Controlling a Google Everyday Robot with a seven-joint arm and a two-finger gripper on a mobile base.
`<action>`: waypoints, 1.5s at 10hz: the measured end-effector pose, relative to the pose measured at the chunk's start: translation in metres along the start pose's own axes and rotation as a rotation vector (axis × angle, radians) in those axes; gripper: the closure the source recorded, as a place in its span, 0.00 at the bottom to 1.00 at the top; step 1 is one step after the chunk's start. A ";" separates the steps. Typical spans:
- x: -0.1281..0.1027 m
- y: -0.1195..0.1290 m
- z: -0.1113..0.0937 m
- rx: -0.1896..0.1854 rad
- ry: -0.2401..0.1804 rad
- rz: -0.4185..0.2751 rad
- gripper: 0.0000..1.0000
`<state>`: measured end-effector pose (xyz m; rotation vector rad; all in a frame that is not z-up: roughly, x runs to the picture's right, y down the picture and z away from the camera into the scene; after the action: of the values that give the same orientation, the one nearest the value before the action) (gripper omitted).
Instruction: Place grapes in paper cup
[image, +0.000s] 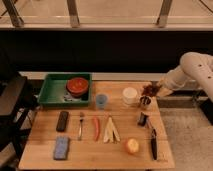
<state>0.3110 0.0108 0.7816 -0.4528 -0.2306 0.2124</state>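
The grapes (149, 90) are a dark reddish bunch hanging from my gripper (153, 90), which is shut on them. They hang above the back right part of the wooden table, just over the small metal cup (145, 102). The white paper cup (130, 95) stands upright on the table just left of the grapes and a little lower. My white arm (192, 70) reaches in from the right.
A bluish cup (101, 101) stands left of the paper cup. A green tray (52, 92) at the back left holds a red bowl (77, 86). A carrot (96, 127), a yellow-orange fruit (132, 146), a fork (80, 125), a black remote (62, 121), a blue sponge (61, 148) and a dark tool (153, 145) lie in front.
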 end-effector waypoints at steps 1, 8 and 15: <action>-0.009 -0.005 0.003 -0.001 -0.012 -0.022 1.00; -0.062 -0.030 0.037 -0.054 -0.138 -0.128 0.91; -0.087 -0.027 0.061 -0.106 -0.246 -0.167 0.30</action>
<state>0.2157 -0.0107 0.8320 -0.5100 -0.5204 0.0922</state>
